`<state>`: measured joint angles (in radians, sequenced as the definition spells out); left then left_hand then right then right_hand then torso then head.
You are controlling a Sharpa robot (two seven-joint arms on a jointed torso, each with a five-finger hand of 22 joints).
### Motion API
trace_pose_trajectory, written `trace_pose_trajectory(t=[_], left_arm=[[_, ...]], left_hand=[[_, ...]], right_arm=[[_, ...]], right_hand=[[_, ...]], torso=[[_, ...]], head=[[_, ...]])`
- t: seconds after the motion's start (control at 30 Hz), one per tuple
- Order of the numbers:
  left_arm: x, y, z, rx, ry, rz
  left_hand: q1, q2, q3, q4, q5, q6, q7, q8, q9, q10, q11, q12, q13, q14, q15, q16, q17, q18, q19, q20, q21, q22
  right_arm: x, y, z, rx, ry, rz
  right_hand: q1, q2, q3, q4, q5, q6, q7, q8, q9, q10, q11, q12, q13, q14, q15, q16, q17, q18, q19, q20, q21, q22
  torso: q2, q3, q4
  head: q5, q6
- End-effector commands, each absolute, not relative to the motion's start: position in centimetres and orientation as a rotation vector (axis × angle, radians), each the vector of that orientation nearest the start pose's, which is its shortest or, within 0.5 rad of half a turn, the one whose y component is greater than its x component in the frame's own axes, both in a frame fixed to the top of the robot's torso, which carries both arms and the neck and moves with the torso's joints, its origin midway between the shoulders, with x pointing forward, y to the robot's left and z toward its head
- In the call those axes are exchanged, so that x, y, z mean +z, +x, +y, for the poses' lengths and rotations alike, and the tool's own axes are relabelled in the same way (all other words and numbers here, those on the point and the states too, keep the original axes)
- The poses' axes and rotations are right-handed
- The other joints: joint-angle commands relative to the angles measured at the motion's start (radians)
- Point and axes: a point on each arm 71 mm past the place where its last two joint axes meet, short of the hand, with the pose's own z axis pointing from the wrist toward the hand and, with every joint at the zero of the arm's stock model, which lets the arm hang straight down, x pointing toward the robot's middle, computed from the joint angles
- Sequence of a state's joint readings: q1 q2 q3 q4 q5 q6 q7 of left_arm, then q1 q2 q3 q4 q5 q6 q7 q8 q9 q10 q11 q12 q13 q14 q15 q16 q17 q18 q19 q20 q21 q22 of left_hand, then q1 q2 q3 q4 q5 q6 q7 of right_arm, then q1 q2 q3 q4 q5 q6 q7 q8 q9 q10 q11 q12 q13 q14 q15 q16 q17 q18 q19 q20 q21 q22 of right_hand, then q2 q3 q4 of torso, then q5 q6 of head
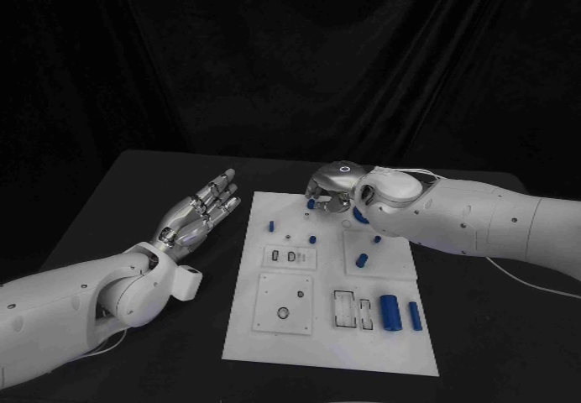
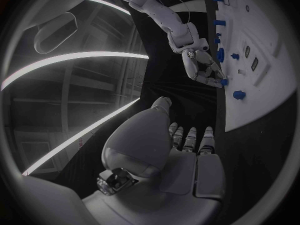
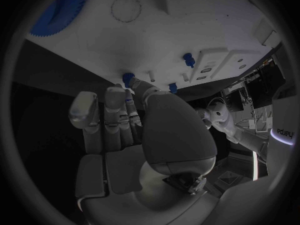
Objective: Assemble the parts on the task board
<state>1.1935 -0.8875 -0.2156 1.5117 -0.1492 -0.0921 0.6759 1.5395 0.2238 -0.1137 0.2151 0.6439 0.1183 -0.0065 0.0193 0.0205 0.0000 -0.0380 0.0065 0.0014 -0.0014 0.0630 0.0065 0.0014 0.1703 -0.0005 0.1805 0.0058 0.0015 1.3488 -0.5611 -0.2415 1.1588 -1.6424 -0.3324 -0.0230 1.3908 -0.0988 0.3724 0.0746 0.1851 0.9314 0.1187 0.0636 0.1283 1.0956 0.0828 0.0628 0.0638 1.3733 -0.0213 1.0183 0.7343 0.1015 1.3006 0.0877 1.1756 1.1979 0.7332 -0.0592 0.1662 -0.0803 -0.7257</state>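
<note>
Two blue cylinders (image 1: 389,311) lie side by side at the near right of the task board (image 1: 273,344), just right of two rectangular slots (image 1: 345,308), with smaller blue parts (image 1: 311,239) standing farther up the plate. Left of the board, the left hand (image 1: 200,210) hovers over the black table (image 1: 145,180), fingers straight and apart, holding nothing. At the far edge, the right hand (image 1: 336,189) curls down over a blue peg (image 1: 311,203); whether it grips the peg cannot be told.

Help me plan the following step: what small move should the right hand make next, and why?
Probably open the fingers and back away: the right hand has its fingers on a small blue peg at the task board's far edge, while the left hand hovers open beside the board.
</note>
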Motion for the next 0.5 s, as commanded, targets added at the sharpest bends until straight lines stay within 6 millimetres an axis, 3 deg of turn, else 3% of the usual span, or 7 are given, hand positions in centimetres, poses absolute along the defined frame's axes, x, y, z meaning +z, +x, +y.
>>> trace_pose_trajectory(t=[0.03, 0.07, 0.13, 0.17, 0.3, 0.5], left_arm=[[-22.1, 45.5, 22.2, -1.776, -0.809, 1.465], [-22.1, 45.5, 22.2, -1.775, -0.809, 1.466], [-22.1, 45.5, 22.2, -1.774, -0.810, 1.467], [-22.1, 45.5, 22.2, -1.773, -0.810, 1.468], [-22.1, 45.5, 22.3, -1.772, -0.811, 1.469], [-22.1, 45.5, 22.6, -1.761, -0.815, 1.467]], left_hand=[[0.003, -0.002, 0.006, -0.003, 0.006, 0.004, 0.003, 0.005, 0.001, 0.000, 0.008, -0.007, -0.001, 0.001, 0.009, -0.007, -0.001, 0.008, 0.001, 0.006, -0.006, -0.001], [0.003, -0.002, 0.006, -0.003, 0.006, 0.004, 0.003, 0.005, 0.001, 0.000, 0.008, -0.007, -0.001, 0.001, 0.009, -0.007, -0.001, 0.008, 0.001, 0.006, -0.006, -0.001], [0.003, -0.002, 0.006, -0.004, 0.006, 0.004, 0.004, 0.005, 0.001, 0.000, 0.009, -0.007, -0.001, 0.001, 0.009, -0.007, -0.001, 0.008, 0.001, 0.006, -0.006, -0.001], [0.003, -0.002, 0.006, -0.004, 0.006, 0.004, 0.004, 0.005, 0.001, 0.000, 0.009, -0.007, -0.001, 0.001, 0.009, -0.007, -0.001, 0.008, 0.001, 0.006, -0.006, -0.001], [0.003, -0.002, 0.008, -0.006, 0.006, 0.004, 0.006, 0.004, 0.001, 0.000, 0.011, -0.007, -0.001, 0.001, 0.010, -0.007, -0.001, 0.008, 0.001, 0.007, -0.006, -0.001], [0.003, -0.001, 0.008, -0.006, 0.006, 0.005, 0.006, 0.005, 0.001, 0.000, 0.011, -0.007, -0.001, 0.001, 0.010, -0.007, -0.001, 0.008, 0.001, 0.007, -0.006, -0.001]], right_arm=[[-19.2, 54.9, -16.1, 0.395, -0.506, 1.610], [-19.2, 54.9, -16.2, 0.392, -0.503, 1.612], [-19.2, 54.9, -16.3, 0.389, -0.498, 1.609], [-19.1, 54.9, -16.4, 0.390, -0.496, 1.603], [-18.9, 54.8, -16.8, 0.401, -0.482, 1.565], [-17.3, 54.6, -18.0, 0.399, -0.457, 1.516]], right_hand=[[-0.007, -0.014, -0.011, 0.005, -0.013, -0.085, -0.032, -0.003, -0.022, -0.078, 0.007, -0.003, -0.001, -0.023, 0.004, -0.021, -0.027, 0.009, -0.026, 0.003, -0.030, -0.018], [-0.008, -0.013, -0.019, 0.004, -0.015, -0.107, -0.040, -0.001, -0.028, -0.098, 0.009, -0.001, 0.001, -0.029, 0.004, -0.026, -0.034, 0.010, -0.032, 0.006, -0.039, -0.023], [-0.009, -0.010, -0.036, -0.001, -0.020, -0.202, -0.033, -0.005, -0.048, -0.153, 0.009, -0.001, 0.001, -0.047, 0.008, -0.041, -0.055, 0.015, -0.049, 0.007, -0.063, -0.037], [-0.007, -0.005, -0.054, -0.008, -0.021, -0.265, -0.050, -0.007, -0.061, -0.192, 0.011, 0.001, 0.003, -0.059, 0.009, -0.049, -0.068, 0.017, -0.059, 0.010, -0.080, -0.044], [-0.002, 0.000, -0.066, -0.014, -0.018, -0.300, -0.052, -0.009, -0.067, -0.212, 0.010, 0.000, 0.003, -0.063, 0.010, -0.050, -0.072, 0.019, -0.062, 0.010, -0.087, -0.046], [0.002, 0.005, -0.074, -0.018, -0.013, -0.268, -0.044, -0.002, -0.063, -0.202, 0.006, 0.009, 0.007, -0.074, 0.007, -0.069, -0.100, 0.023, -0.071, 0.009, -0.105, -0.057]], torso=[[-0.001, -0.0001, 0.0002], [-0.001, 0.0000, 0.0005], [-0.001, -0.0001, -0.0006], [-0.001, -0.0001, -0.0006], [-0.001, -0.0001, -0.0002], [-0.001, 0.0001, 0.0003]], head=[[0.000, -0.003], [0.000, -0.003], [-0.001, -0.005], [-0.001, -0.005], [0.003, -0.003], [0.007, -0.002]])
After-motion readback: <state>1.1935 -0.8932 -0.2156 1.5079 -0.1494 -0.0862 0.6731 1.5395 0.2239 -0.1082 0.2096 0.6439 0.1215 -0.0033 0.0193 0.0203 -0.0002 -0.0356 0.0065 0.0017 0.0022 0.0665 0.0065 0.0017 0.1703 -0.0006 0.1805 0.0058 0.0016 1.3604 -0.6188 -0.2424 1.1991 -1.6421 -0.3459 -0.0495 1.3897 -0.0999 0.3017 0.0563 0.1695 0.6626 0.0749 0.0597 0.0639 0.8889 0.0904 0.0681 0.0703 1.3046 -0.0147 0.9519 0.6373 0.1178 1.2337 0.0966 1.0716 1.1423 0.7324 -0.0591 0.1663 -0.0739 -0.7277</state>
